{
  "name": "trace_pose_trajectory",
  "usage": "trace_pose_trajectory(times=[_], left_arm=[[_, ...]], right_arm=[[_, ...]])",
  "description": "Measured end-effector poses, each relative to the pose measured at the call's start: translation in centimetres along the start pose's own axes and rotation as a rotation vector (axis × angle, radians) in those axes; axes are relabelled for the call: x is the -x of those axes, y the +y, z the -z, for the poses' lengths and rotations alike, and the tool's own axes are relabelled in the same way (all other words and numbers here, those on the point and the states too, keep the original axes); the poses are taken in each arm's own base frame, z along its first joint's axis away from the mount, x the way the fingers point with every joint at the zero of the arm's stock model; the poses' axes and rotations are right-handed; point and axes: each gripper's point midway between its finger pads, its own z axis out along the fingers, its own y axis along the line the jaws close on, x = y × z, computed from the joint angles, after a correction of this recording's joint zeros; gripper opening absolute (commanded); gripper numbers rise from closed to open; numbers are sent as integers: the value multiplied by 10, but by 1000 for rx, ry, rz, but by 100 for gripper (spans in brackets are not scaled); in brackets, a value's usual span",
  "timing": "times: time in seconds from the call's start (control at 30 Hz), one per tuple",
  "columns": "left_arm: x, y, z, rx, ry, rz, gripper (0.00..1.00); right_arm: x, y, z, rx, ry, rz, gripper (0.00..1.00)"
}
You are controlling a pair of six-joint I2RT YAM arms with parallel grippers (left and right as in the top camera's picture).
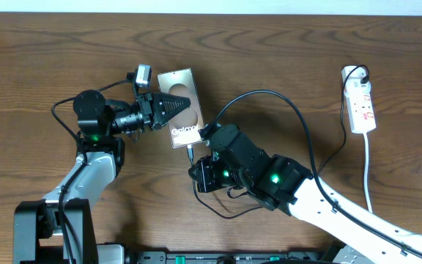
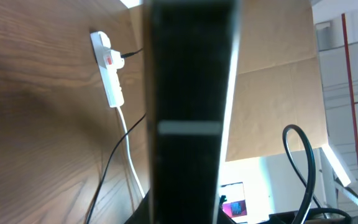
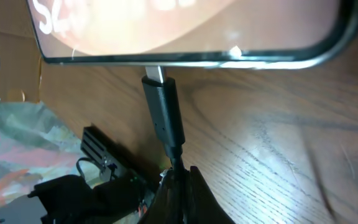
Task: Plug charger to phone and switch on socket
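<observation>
The phone [image 1: 182, 110] is held up above the wood table left of centre, its screen showing "Galaxy" lettering. My left gripper [image 1: 168, 105] is shut on the phone from its left side; in the left wrist view the phone's dark edge [image 2: 188, 106] fills the middle. The charger cable [image 1: 299, 117] runs from the socket [image 1: 360, 99] at the far right to my right gripper [image 1: 202, 155]. That gripper is shut on the cable just behind the connector [image 3: 165, 112], whose metal tip sits at the phone's bottom edge [image 3: 185, 57]. The socket also shows in the left wrist view [image 2: 109, 68].
The socket's white cord [image 1: 366, 172] runs down the right side toward the front edge. A loop of black cable [image 1: 222, 205] lies under my right arm. Cardboard and room clutter show beyond the table in the left wrist view.
</observation>
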Motion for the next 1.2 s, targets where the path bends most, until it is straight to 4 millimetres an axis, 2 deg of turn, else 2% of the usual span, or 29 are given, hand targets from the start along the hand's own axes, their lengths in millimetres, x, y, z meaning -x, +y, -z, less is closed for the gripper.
trace_pose_trajectory(times=[0.67,0.83,1.2], left_arm=[[-2,0,0,-3,11,-6,7],[-2,0,0,-2,11,-6,7],[-3,0,0,-4,16,-6,7]], right_arm=[[-2,3,1,14,10,1,1],[0,7,9,28,-7,13,1],[-4,0,12,-8,1,3,1]])
